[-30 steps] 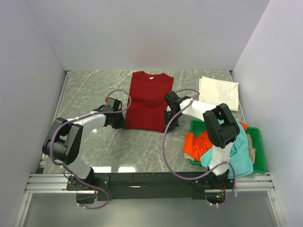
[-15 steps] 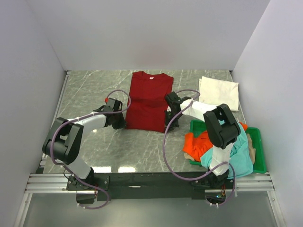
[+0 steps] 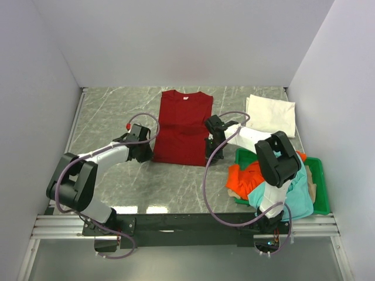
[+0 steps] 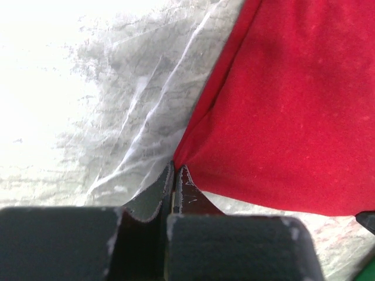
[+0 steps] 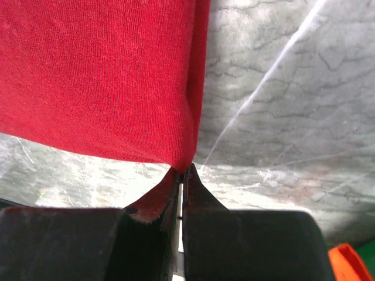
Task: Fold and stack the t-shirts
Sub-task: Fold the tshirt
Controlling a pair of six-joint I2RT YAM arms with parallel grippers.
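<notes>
Status: big dark-red cotton t-shirt (image 3: 183, 126) lies flat on the grey marble-look tabletop (image 3: 111, 111), just beside the green plastic tray (image 3: 320, 175) on its left-arm side, collar pointing away from me. L gripper (image 4: 174, 171) is pinched tight on the hem corner farther from the tray, R gripper (image 5: 183, 171) likewise on the hem corner nearer it. Risks imo: both bites are tiny, right at the corner tips, so cloth may slip out once I lift, esp. if the arms pull apart & tension the hem. If one arm leads, the fold goes skewed & edges won't line up. Can't tell if I've got every layer or only the top one; if top only, the rest sags. R elbow + cable hang over the orange tee (image 3: 243, 175) & teal tee (image 3: 296, 196) heaped on the tray, so a wide swing could drag them out. White folded tee (image 3: 269, 114) sits just past the tray's far end, prob. safe.
</notes>
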